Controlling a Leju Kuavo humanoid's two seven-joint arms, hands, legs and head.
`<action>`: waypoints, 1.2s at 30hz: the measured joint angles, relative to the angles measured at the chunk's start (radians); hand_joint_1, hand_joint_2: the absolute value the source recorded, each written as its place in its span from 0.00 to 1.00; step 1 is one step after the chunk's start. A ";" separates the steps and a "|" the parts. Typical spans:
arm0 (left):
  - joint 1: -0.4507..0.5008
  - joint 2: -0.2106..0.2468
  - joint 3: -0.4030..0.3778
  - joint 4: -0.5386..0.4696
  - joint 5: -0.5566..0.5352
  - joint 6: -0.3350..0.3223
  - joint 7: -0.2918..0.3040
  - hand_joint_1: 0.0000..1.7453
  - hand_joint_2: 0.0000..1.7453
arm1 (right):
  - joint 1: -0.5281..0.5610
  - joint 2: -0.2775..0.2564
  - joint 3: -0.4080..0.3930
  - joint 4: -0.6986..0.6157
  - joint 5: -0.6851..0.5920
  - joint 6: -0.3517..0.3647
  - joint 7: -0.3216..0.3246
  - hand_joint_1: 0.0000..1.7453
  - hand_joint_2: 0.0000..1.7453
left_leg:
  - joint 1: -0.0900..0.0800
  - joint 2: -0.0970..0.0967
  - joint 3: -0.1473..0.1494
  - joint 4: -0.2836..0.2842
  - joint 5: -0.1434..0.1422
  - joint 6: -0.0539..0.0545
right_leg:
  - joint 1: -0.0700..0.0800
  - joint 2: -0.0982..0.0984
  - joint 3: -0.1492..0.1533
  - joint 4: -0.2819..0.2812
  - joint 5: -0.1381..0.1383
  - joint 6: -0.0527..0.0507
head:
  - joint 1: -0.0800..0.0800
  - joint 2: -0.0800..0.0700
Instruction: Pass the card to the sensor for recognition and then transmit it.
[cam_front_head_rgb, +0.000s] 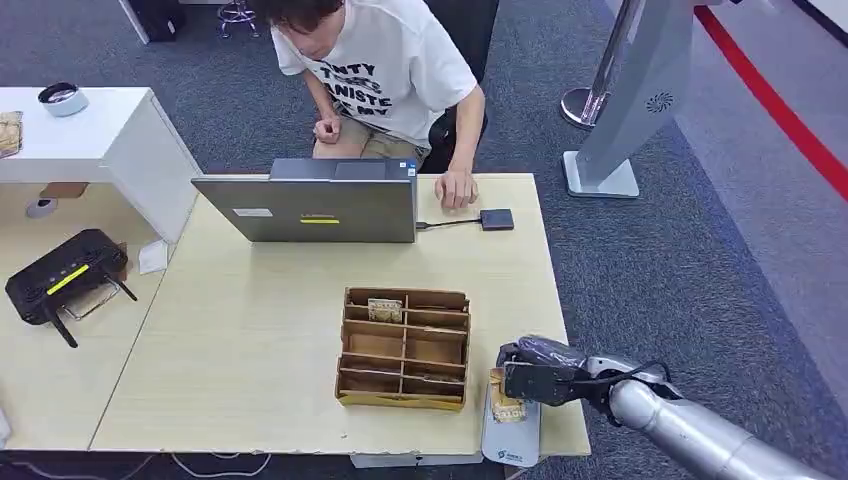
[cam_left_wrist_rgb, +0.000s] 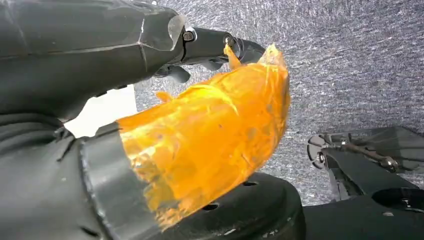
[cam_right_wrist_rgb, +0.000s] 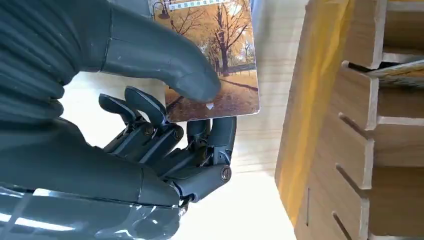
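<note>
My right hand (cam_front_head_rgb: 535, 378) is at the table's front right edge and pinches a card (cam_front_head_rgb: 506, 402) between thumb and fingers. The card hangs over a flat white sensor pad (cam_front_head_rgb: 512, 442) at the table's edge; whether it touches the pad I cannot tell. In the right wrist view the card (cam_right_wrist_rgb: 225, 60) shows a picture of autumn trees, with the thumb (cam_right_wrist_rgb: 165, 60) pressed on its face and the darker fingers (cam_right_wrist_rgb: 200, 145) beneath it. My left hand (cam_left_wrist_rgb: 150, 125), its thumb wrapped in orange tape, hangs over grey carpet and holds nothing.
A wooden box with slots (cam_front_head_rgb: 404, 348) stands just left of my right hand, with cards in some slots. Across the table a person sits behind a grey laptop (cam_front_head_rgb: 310, 205), one hand by a small black box (cam_front_head_rgb: 497, 219). A black remote controller lies far left.
</note>
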 joint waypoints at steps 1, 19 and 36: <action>0.000 0.000 0.000 0.000 -0.001 0.000 0.000 0.00 0.00 | 0.000 0.000 0.001 0.002 0.000 0.000 0.000 1.00 1.00 | 0.000 0.000 0.000 0.000 0.000 0.000 | 0.000 0.000 0.000 0.000 0.000 0.000 | 0.000 0.000; 0.000 0.000 0.000 0.000 -0.004 0.000 -0.001 0.00 0.00 | 0.001 0.000 0.003 0.008 0.004 -0.013 0.000 1.00 1.00 | 0.000 0.000 0.002 0.000 0.000 0.000 | 0.000 0.000 0.001 0.000 0.000 0.000 | 0.000 0.000; 0.000 0.000 0.000 0.000 -0.004 0.003 -0.001 0.00 0.00 | 0.010 0.000 0.002 0.008 0.006 -0.019 0.000 1.00 1.00 | 0.000 0.000 0.002 0.000 0.000 0.000 | 0.000 0.000 0.002 0.000 0.000 0.001 | 0.000 0.000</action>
